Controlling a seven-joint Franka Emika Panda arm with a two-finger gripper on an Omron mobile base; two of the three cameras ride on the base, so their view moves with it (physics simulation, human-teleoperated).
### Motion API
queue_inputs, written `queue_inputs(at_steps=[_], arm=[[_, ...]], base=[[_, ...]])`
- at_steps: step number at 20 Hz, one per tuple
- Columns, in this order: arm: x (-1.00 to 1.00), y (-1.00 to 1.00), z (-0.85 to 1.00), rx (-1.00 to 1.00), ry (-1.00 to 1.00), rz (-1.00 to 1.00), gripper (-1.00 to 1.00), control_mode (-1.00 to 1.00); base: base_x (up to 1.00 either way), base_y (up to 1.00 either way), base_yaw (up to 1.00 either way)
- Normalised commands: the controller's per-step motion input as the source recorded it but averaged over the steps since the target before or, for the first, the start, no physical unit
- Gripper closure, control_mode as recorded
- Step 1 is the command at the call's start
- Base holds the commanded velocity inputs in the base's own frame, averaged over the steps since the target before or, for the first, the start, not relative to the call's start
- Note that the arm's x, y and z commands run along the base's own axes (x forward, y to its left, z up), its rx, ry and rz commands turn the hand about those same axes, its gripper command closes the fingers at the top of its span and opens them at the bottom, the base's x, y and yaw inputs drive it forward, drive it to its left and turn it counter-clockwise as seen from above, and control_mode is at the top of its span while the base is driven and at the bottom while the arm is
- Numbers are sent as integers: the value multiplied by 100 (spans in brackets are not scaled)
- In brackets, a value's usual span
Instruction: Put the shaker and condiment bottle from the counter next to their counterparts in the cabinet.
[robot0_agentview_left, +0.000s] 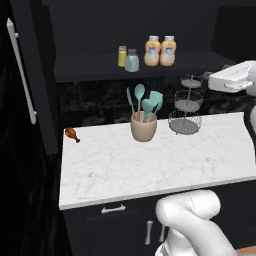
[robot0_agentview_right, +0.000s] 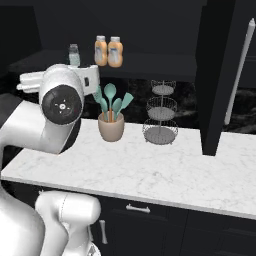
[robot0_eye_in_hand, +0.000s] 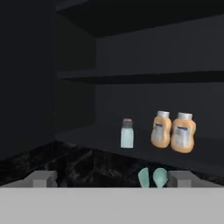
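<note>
On the cabinet's dark shelf stands the pale blue-grey shaker, right beside a yellow-green shaker. To their right two identical orange condiment bottles stand side by side, touching; I cannot tell them apart. My gripper is open with nothing between its fingers. It hangs in front of the shelf and apart from it, facing the shaker and bottles. The white marble counter lies below.
On the counter stand a beige pot of teal utensils and a three-tier wire stand; a small brown drumstick lies at the left. The open cabinet door hangs over the counter's end.
</note>
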Motion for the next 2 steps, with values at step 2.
queue_inputs(at_steps=[2], arm=[[-100,-58,0,0,-12,-6,-100,-100]], base=[[0,0,0]])
